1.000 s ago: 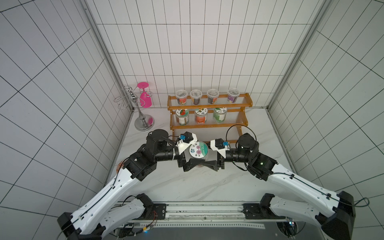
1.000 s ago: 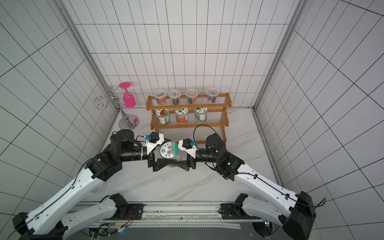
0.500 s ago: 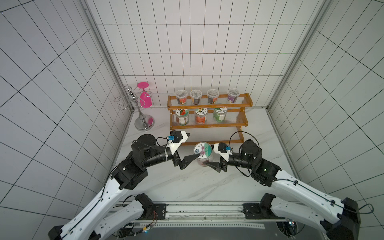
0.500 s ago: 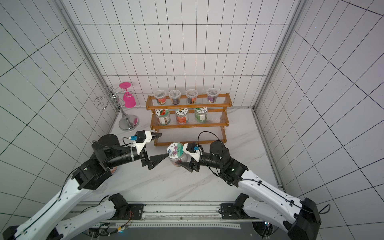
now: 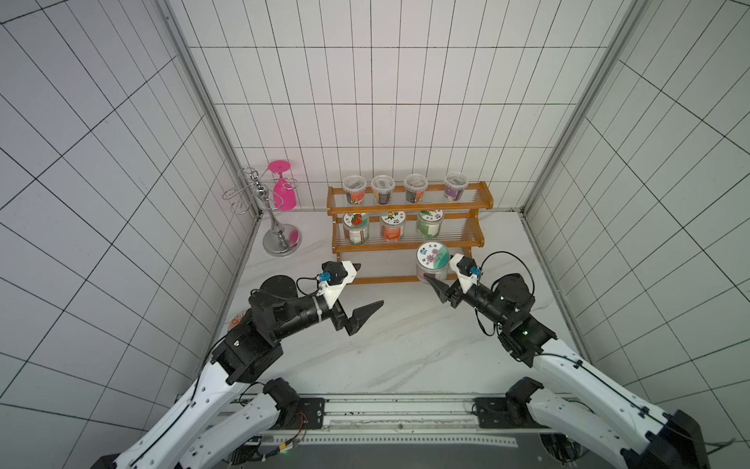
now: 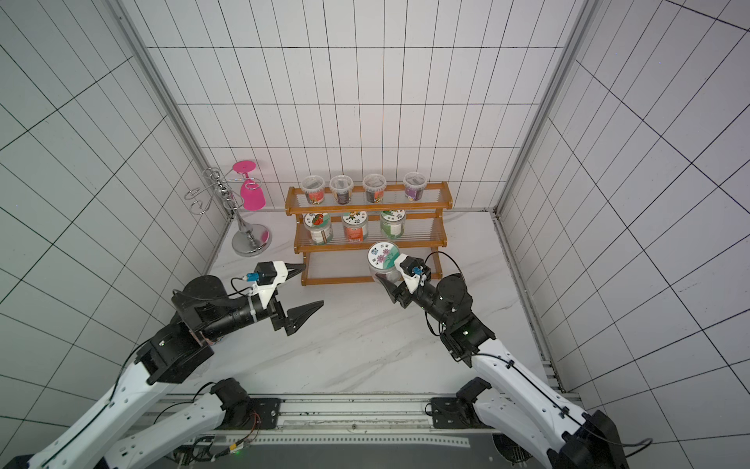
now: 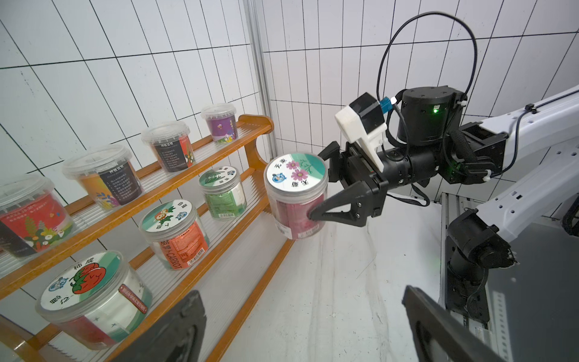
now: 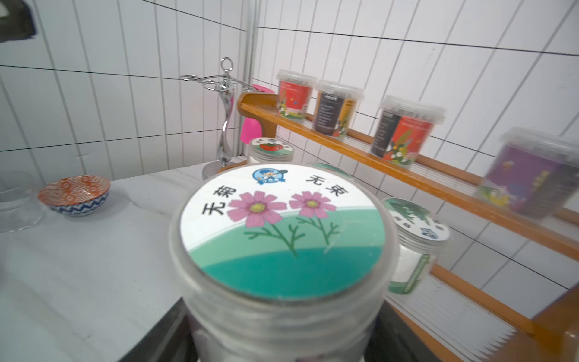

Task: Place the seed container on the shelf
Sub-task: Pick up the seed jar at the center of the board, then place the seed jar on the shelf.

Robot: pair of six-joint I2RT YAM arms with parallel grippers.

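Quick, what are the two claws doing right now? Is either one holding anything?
Left gripper: open, holding nothing.
Right gripper: closed on the seed container with the flower lid.

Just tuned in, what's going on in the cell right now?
The right gripper is holding the flower-lid seed jar by its sides, in the air at the right end of the wooden shelf, not yet set down. The left gripper hangs open and empty over the table.
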